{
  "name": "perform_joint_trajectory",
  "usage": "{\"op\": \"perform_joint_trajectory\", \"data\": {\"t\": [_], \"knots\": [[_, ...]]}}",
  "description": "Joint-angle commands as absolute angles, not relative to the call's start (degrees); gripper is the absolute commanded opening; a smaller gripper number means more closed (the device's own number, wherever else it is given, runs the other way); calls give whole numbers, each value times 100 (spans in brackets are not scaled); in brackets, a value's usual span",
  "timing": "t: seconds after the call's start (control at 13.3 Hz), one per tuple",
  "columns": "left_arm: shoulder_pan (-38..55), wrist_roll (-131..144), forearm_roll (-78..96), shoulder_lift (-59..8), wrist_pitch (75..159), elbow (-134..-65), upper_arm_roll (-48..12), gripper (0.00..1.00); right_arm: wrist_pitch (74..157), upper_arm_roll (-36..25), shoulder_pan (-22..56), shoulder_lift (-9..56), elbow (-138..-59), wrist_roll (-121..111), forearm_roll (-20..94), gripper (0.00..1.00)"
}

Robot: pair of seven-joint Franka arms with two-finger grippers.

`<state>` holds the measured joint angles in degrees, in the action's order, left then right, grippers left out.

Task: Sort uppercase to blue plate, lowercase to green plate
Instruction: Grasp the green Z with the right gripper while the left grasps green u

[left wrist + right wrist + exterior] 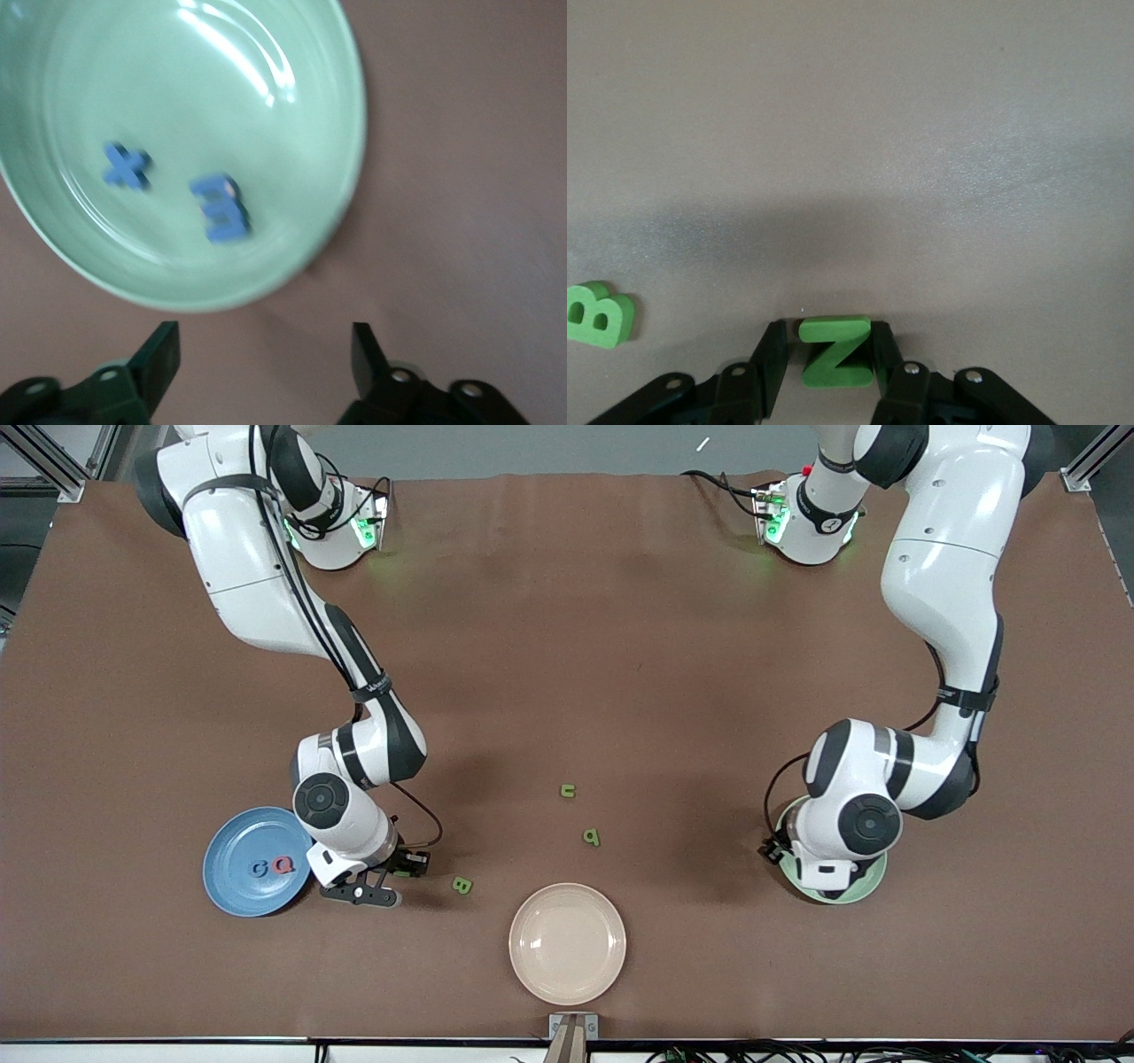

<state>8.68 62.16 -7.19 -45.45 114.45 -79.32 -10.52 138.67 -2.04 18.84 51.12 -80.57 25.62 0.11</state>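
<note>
My right gripper is closing on the green N, low over the table between the blue plate and the green B. The B also shows in the right wrist view. The blue G and pink-red Q lie in the blue plate. My left gripper is open and empty, just off the rim of the green plate, which holds the blue cross piece and the blue m shape. The green u and green b/q lie mid-table.
A cream plate with nothing in it sits near the front camera's edge of the table, nearer than the u and b/q. The left arm's wrist covers most of the green plate in the front view.
</note>
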Motion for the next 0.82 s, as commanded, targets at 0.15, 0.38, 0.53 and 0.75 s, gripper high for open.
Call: {"op": "perform_joint_trajectory", "data": {"t": [0.15, 0.38, 0.53, 0.75], "knots": [[1316, 6942, -643, -4403, 11417, -7989, -1670, 84, 13922, -185, 1828, 5045, -8244, 2619, -26, 8], [1958, 8425, -378, -4719, 12118, -7630, -1696, 76, 13791, -211, 1776, 4888, -8183, 2532, -70, 3], [2292, 8691, -291, -4816, 12461, -7629, -1696, 73, 13327, -237, 1583, 4817, -7947, 1972, -79, 2], [2741, 8676, -351, -4878, 12744, -7638, -1653, 74, 12780, -220, 977, 4755, -7690, 620, -26, 2]]}}
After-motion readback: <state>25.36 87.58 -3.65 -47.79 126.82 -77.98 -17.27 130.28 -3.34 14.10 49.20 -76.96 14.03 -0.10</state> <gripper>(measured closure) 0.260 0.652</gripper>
